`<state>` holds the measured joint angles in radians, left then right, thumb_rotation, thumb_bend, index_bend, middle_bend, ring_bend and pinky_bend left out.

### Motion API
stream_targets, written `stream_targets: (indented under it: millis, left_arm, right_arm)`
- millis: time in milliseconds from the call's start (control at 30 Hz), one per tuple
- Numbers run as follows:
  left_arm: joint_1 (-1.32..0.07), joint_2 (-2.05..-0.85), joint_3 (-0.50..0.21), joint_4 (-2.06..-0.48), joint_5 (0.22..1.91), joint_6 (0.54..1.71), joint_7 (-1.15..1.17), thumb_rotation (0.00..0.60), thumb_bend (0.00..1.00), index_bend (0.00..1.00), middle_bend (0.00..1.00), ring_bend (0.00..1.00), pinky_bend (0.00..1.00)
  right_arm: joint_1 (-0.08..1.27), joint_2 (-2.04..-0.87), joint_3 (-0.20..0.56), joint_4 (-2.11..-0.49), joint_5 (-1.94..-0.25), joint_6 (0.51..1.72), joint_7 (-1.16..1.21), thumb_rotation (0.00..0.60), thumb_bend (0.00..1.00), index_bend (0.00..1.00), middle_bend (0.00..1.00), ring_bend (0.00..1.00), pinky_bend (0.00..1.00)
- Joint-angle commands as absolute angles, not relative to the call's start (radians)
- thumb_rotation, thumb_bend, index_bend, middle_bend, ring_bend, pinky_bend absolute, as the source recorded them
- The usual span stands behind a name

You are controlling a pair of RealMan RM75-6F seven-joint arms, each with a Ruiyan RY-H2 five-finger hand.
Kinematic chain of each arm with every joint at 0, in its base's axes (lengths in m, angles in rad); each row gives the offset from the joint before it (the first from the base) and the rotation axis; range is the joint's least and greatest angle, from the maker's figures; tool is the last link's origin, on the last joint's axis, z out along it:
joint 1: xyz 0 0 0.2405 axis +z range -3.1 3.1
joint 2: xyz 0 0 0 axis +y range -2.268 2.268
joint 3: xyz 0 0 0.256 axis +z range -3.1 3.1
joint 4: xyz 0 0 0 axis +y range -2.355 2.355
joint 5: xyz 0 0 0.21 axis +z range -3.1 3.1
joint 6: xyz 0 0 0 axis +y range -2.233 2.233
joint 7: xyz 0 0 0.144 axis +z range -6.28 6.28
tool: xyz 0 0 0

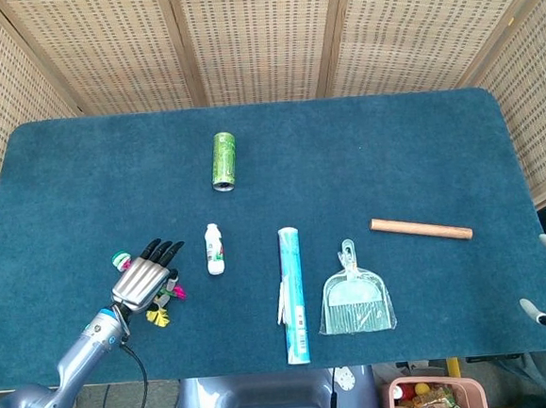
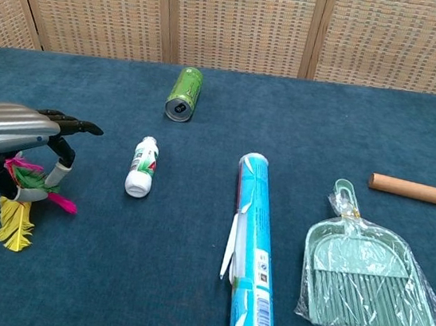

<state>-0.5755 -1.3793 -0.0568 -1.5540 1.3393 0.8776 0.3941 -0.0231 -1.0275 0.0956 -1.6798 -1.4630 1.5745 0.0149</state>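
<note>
One left hand point(image 2: 21, 133) over feathered shuttlecock point(image 2: 25, 194); fingers partly closed.

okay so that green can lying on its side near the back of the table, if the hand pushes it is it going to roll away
Probably, if pushed from the side. The green can lies on its side on the flat blue table, with nothing touching it to stop a roll. Pushed along its length, it would more likely slide. It looks like a thin metal drink can, so likely light and easily dented; whether it is full cannot be told.
</note>
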Motion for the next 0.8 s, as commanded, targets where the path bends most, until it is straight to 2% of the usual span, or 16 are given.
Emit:
stream_targets:
  millis: [33,333,567,800]
  left_arm:
    - [-0.580,-1.383,-0.054,-1.557,1.328,0.882,0.411,0.600,0.37,0.65,0.00,0.00,0.00]
    - [-0.588,-1.380,-0.048,-1.568,1.301,0.895,0.428,0.600,0.41,0.68,0.00,0.00,0.00]
    - [-0.590,-1.364,-0.045,-1.575,1.289,0.906,0.430,0.600,0.49,0.69,0.00,0.00,0.00]
    - [-0.582,-1.314,-0.048,-1.621,1.294,0.937,0.397,0.600,0.51,0.69,0.00,0.00,0.00]
  right_arm:
    - [-0.023,-1.027,0.096,-1.679,-1.463,1.575,0.017,0.600,0.00,0.00,0.00,0.00,0.00]
    - [-0.024,-1.026,0.096,-1.679,-1.463,1.576,0.021,0.600,0.00,0.00,0.00,0.00,0.00]
    - [-0.022,-1.026,0.094,-1.681,-1.465,1.571,0.020,0.600,0.00,0.00,0.00,0.00,0.00]
    - [-0.024,-1.023,0.096,-1.682,-1.463,1.575,0.026,0.600,0.00,0.00,0.00,0.00,0.00]
